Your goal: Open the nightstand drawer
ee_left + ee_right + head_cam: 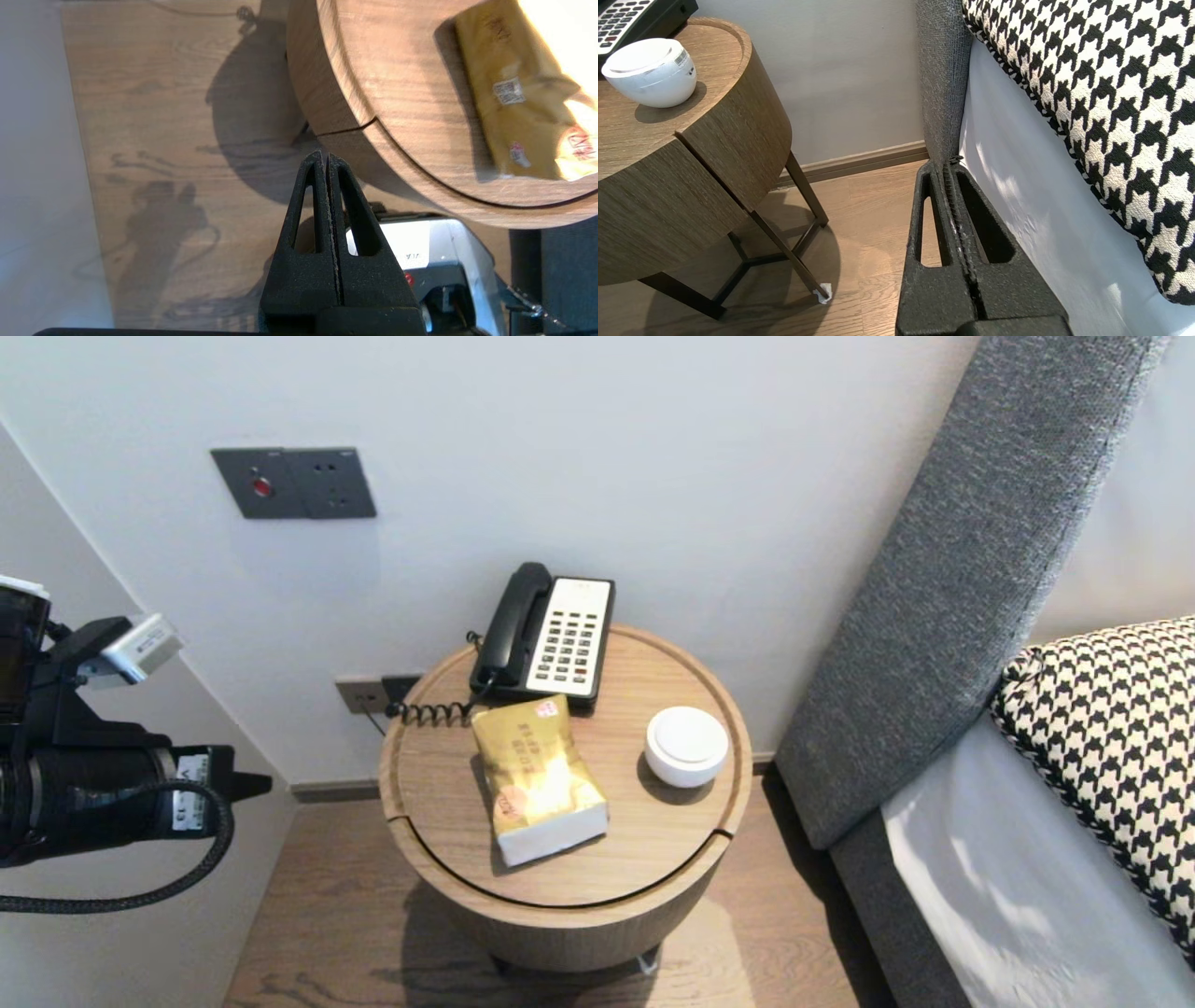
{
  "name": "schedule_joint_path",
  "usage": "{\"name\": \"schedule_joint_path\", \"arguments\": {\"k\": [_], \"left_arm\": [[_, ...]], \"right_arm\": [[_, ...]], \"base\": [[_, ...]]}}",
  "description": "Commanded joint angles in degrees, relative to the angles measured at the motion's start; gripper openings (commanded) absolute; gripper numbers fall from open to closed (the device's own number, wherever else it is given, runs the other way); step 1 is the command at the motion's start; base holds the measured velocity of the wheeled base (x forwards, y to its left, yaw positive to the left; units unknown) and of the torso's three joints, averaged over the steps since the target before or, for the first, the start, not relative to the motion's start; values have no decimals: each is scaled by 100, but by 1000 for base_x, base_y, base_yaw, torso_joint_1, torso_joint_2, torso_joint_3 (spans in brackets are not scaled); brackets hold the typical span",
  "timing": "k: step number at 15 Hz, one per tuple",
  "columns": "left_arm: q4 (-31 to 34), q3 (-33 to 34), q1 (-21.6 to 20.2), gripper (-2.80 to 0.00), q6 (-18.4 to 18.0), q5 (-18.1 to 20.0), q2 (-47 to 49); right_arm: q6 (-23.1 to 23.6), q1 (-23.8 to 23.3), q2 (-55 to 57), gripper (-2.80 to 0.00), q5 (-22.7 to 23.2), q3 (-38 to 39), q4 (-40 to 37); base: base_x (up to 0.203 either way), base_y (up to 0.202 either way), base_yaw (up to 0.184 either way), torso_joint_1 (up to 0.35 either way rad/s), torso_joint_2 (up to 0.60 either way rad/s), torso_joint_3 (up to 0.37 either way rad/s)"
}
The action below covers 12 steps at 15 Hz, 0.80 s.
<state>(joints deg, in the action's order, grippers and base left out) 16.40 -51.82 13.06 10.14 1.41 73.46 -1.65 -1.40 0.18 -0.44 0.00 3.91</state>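
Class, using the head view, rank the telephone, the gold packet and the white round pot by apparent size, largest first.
1. The telephone and the gold packet look about alike, so I will not rank one over the other.
2. The white round pot is clearly smallest.

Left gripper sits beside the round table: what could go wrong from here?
1. The left gripper is shut and close beside the table; swinging straight in could hit its wooden side.
2. The coiled cord of the phone lies at the table's edge on that side and might snag the arm.
3. Shut like this, it would likely shove the tissue pack rather than grip it.
The right gripper is parked by the bed.
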Motion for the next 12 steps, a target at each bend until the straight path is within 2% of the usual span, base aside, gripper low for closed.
{"name": "schedule_joint_path", "arguments": {"k": [1, 3, 8, 12], "left_arm": [[185, -1, 4, -280, -3, -10, 46], [385, -38, 26, -280, -8, 96, 37], [385, -62, 529, -280, 24, 124, 46], [437, -362, 542, -280, 7, 164, 170]], "right_arm": [[-2, 0, 8, -280, 0, 149, 5], [-2, 0, 8, -280, 0, 149, 5], [-2, 0, 8, -280, 0, 149, 5], [-2, 0, 8, -280, 0, 149, 5]], "base": [[0, 0, 0, 0, 0, 0], [0, 0, 0, 0, 0, 0], [0, 0, 0, 0, 0, 0], [0, 0, 0, 0, 0, 0]]}}
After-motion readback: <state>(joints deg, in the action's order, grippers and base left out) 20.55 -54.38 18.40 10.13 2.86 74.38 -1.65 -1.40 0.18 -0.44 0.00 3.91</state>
